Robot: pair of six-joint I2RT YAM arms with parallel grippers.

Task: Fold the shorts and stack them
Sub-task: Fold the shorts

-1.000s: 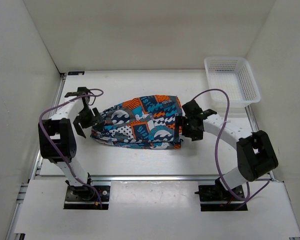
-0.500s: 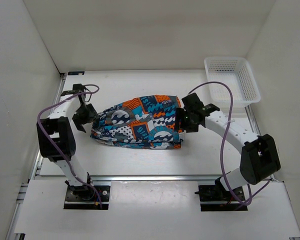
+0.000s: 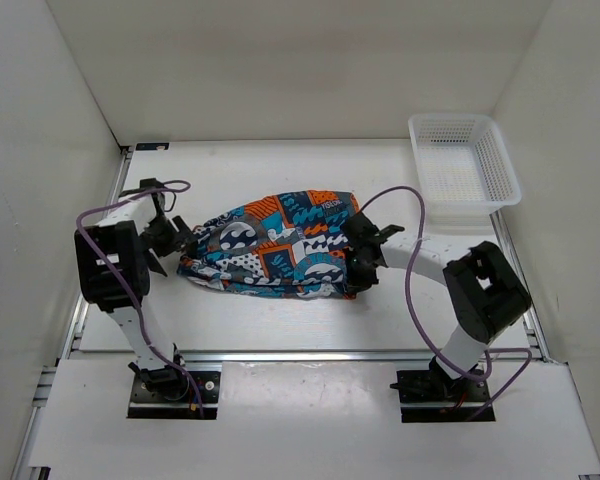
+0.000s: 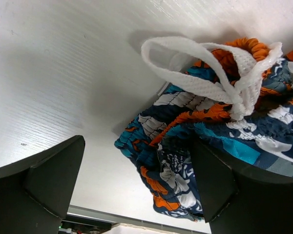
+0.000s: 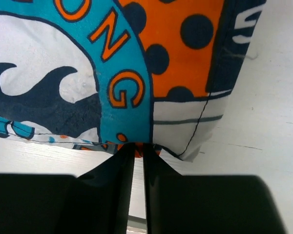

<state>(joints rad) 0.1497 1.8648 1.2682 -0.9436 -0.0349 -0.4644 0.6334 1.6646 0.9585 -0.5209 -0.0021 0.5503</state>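
Note:
The shorts [image 3: 270, 245] lie folded in a patterned bundle at the middle of the table. My left gripper [image 3: 176, 240] is at their left end and stands open. In the left wrist view the gathered waistband end of the shorts [image 4: 185, 146] lies between the wide-apart fingers [image 4: 49, 180], close against the right one, and a white mesh loop [image 4: 205, 73] spills out beyond. My right gripper [image 3: 358, 264] is at the bundle's right near corner. Its jaws [image 5: 138, 148] are almost together, pinching the lower hem of the shorts [image 5: 112, 73].
A white mesh basket [image 3: 465, 170] stands at the back right of the table. Purple cables arc over both arms. A metal rail [image 3: 300, 355] runs along the near table edge, and white walls close in the left, back and right sides.
The right gripper has swung in to the shorts' right near corner and closed on the hem. The left gripper has moved in against the left end. The bundle has shifted slightly left.

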